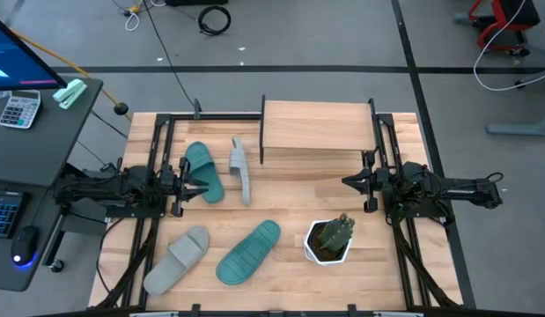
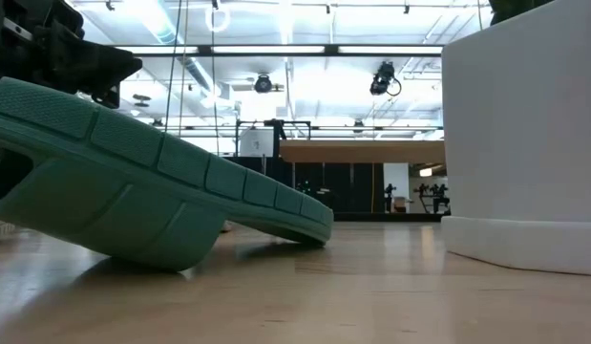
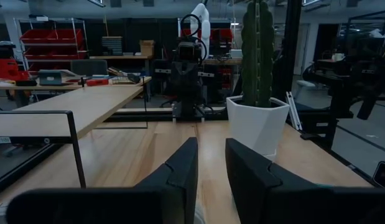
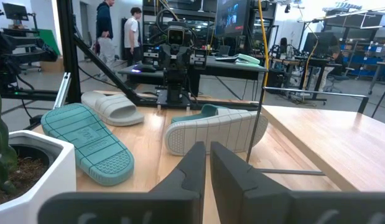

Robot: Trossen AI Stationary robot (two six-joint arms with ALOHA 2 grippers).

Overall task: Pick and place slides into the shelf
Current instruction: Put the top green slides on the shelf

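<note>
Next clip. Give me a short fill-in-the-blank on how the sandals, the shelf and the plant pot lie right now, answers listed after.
1. The number of sandals on the table is ____.
2. The grey sandal near the shelf lies on its ____.
3. The shelf's top holds ____ sandals.
4. The white pot stands nearest the ____ gripper.

Answers: four; side; no; right

Overhead, table-level, two facing wrist views —

Four slides [image 1: 239, 170] scattered on tabletop before bare wooden shelf [image 1: 317, 130].
</note>
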